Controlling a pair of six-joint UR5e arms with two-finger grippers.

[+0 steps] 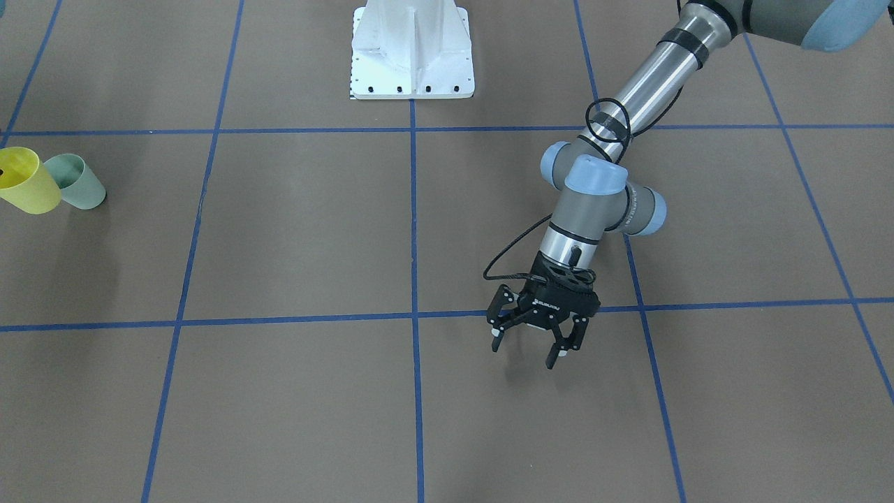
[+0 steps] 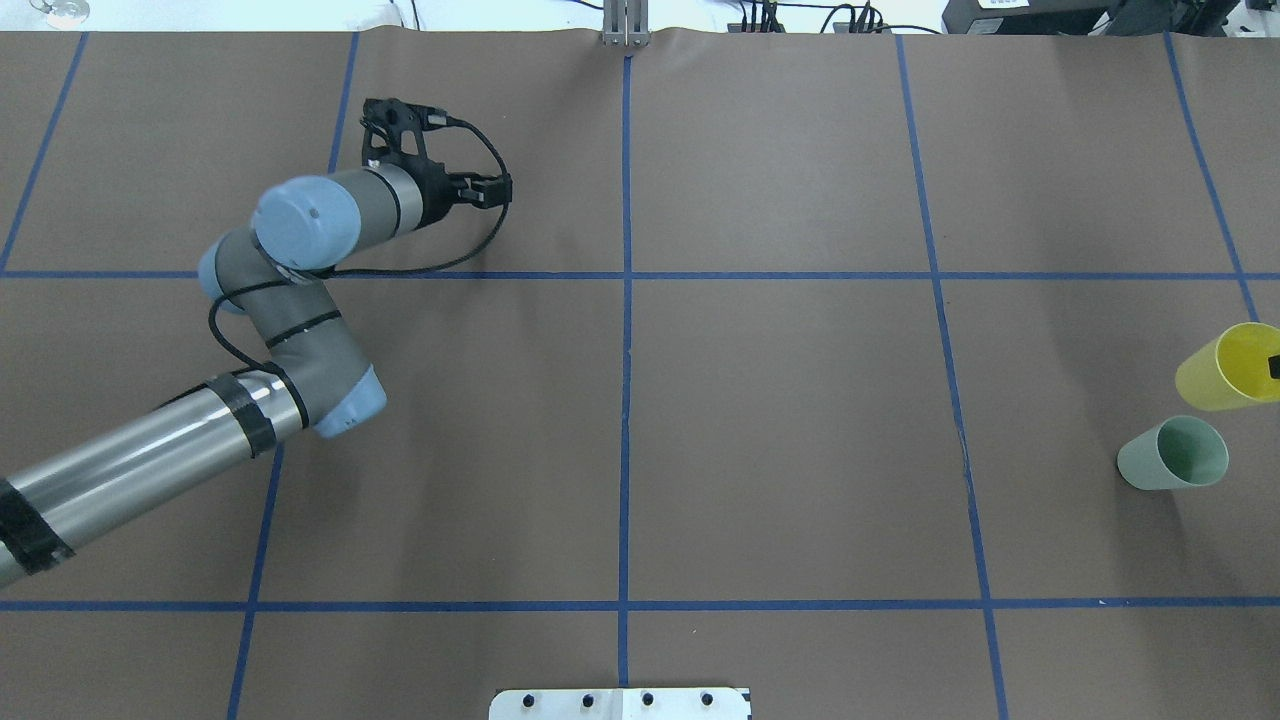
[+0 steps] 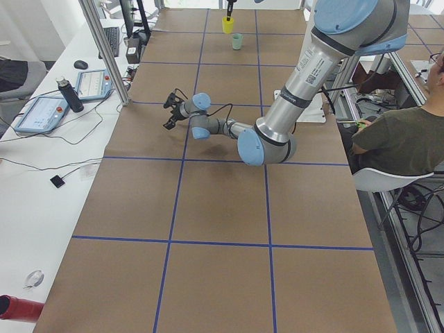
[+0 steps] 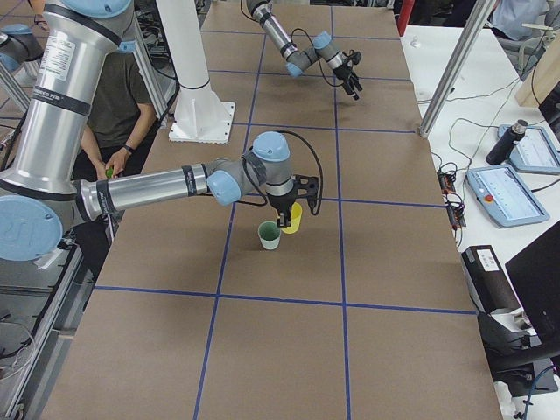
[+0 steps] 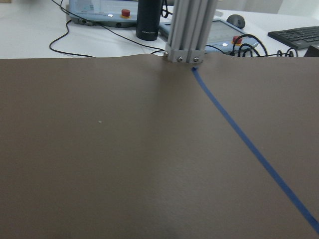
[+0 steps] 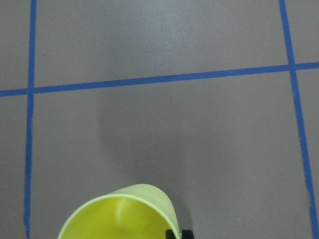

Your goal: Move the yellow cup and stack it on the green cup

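1. The yellow cup [image 1: 28,183] hung tilted on the robot's right side of the table [image 1: 314,230], just beside the green cup [image 1: 80,183] and not yet stacked on it.
2. The green cup stood upright on the brown surface.
3. The right gripper [image 4: 283,213] pinched the yellow cup's rim, with one finger [image 2: 1274,366] inside.
4. The left gripper [image 1: 522,354] was well apart from both cups, its jaws spread wide and holding nothing.

Smooth, slightly glossy plastic on the yellow cup [image 2: 1225,372], duller plastic on the green cup [image 2: 1168,458], matt brown paper over the tabletop [image 2: 780,420].
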